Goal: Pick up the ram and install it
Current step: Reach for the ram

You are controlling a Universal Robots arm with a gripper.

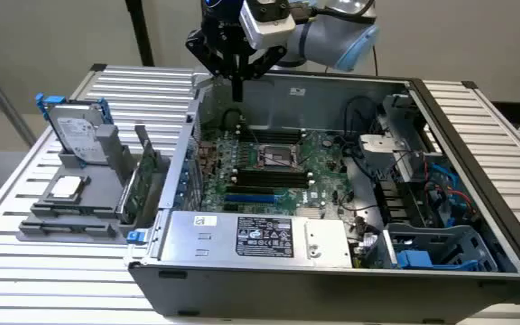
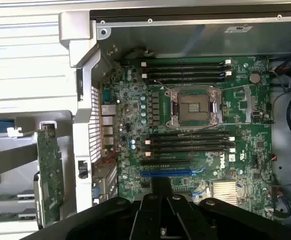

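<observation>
Jaws together, nothing clamped between them; gripper (image 1: 237,95) (image 2: 160,186) tip-down above the far rim of the open case (image 1: 332,284), near its corner on the exterior view's left; touching nothing below.

Under it, inside the case, motherboard (image 1: 323,162) (image 2: 135,125) lying flat; socket (image 1: 278,157) (image 2: 196,106) at its middle; black slots (image 1: 265,179) (image 2: 190,142) in rows on either side of the socket; blue slot (image 1: 251,200) (image 2: 165,172) just past the nearer rows; power supply (image 1: 260,237) with its label along the case's near edge.

Outside the case, ram (image 1: 149,186) (image 2: 49,175) standing on edge in a grey rack (image 1: 70,227), just beside the case's side wall on the exterior view's left; well apart from the gripper; hard drive (image 1: 78,139) upright at the rack's far end.

Beneath case and rack, slatted table (image 1: 25,284).
</observation>
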